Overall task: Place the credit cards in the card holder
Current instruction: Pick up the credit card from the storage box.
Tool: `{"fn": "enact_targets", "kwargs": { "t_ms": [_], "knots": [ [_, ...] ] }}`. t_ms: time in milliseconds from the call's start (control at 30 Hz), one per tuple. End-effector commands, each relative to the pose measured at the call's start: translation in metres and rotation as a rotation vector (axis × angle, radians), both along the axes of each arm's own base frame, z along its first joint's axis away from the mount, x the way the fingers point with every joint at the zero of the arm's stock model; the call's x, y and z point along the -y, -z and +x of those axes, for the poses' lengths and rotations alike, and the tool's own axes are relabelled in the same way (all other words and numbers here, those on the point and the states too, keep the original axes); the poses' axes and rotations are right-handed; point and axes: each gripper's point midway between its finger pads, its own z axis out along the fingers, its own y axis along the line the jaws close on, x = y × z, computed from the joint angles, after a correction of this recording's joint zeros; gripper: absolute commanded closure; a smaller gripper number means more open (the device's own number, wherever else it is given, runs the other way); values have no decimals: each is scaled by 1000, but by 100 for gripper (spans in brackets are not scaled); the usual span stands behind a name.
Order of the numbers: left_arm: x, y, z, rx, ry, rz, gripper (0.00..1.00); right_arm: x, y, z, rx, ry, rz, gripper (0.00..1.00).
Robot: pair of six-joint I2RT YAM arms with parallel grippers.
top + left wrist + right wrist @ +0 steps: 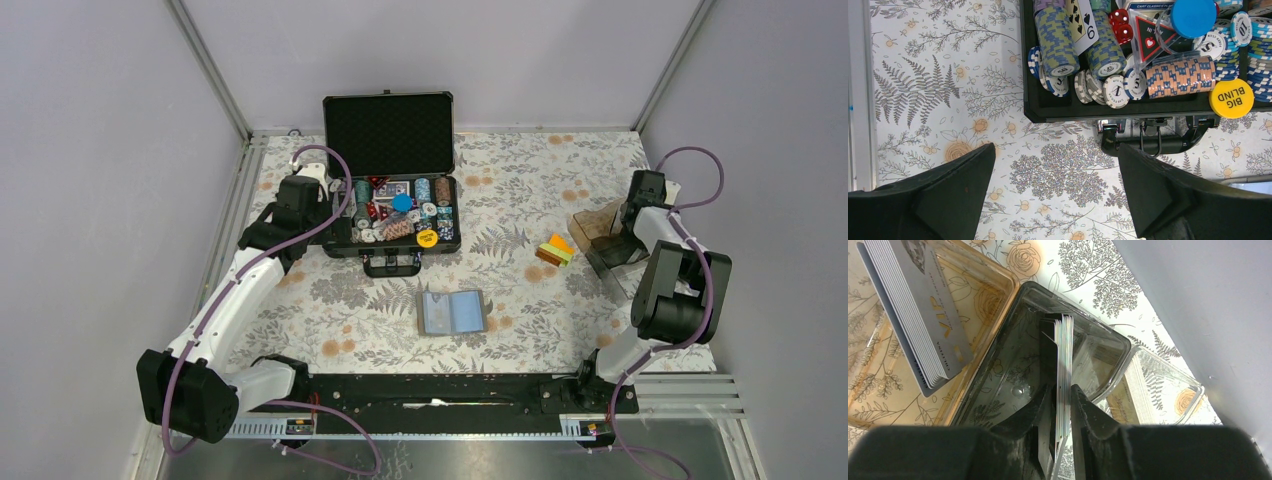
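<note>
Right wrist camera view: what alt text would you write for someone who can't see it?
The right gripper pinches a thin stack of cards, seen edge-on, over a smoky clear tray. To its left, an amber clear box holds grey VIP cards; a colourless box sits at right on a floral tablecloth.

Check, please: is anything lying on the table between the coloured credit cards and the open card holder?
Nothing visible does. The credit cards lie right of the card holder, and only bare flowered tablecloth separates them. The chip case stands farther back, off that line.
</note>
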Motion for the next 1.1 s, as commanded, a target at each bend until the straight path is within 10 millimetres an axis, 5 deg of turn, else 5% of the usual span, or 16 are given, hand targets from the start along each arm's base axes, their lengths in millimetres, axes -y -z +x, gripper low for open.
{"fn": "enact_targets", "kwargs": {
  "t_ms": [0, 267, 1067],
  "knots": [
    [5, -10, 2, 50, 19, -19, 1, 11, -25, -8, 15, 44, -80, 90],
    [7, -10, 2, 51, 24, -18, 1, 12, -25, -9, 18, 49, -83, 92],
    [10, -9, 1, 50, 35, -17, 1, 3, -11, -11, -39, 34, -23, 67]
  ]
}}
